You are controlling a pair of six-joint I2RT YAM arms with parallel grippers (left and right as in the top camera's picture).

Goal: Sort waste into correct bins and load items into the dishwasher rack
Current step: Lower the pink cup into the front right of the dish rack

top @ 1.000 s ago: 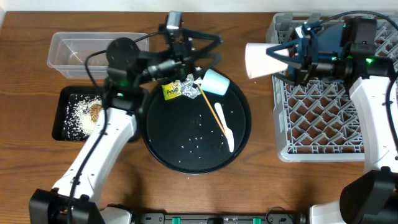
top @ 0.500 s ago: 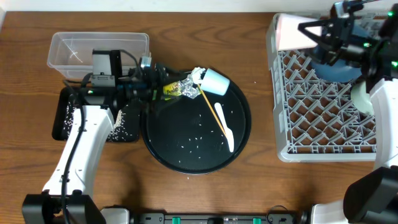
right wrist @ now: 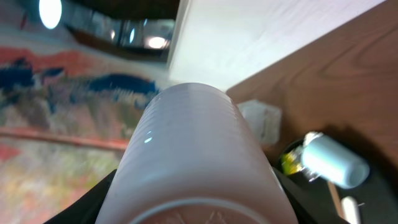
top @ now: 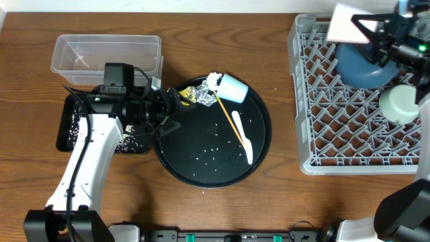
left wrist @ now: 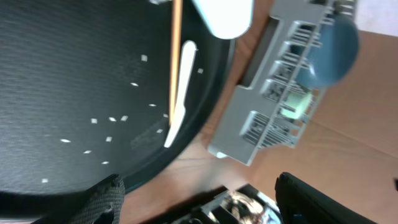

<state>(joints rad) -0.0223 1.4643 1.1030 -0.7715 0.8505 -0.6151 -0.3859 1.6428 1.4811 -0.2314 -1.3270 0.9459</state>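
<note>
On the brown wooden table [top: 282,40], the white plastic cup [top: 348,23] is hanging sideways above the far left corner of the large square grey plastic dishwasher rack [top: 296,101]. Your right gripper [top: 368,30] is clamping it round the body. Just beside it in the rack, the large dark blue bowl [top: 361,66] is resting among the pegs, with the smaller pale mint bowl [top: 398,101] nearer you.

The step in hand looks to be seating the cup, so you are aiming for the bare pegs to the left of the blue bowl. Turning the cup mouth-down before lowering should help it drain and sit steady. Going down straight and letting go only once it is resting on the lattice should keep it from toppling against the bowl or over the rack wall.

Well apart, your left gripper [top: 170,109] is hovering with jaws wide and empty at the left rim of the large round black tray [top: 201,176]. It is close to the small yellow wrapper [top: 187,95] and the crumpled silver foil [top: 205,97]. The wrapper looks like its next pick, calling for a low, narrow pinch clear of the light blue cup [top: 232,88].
</note>
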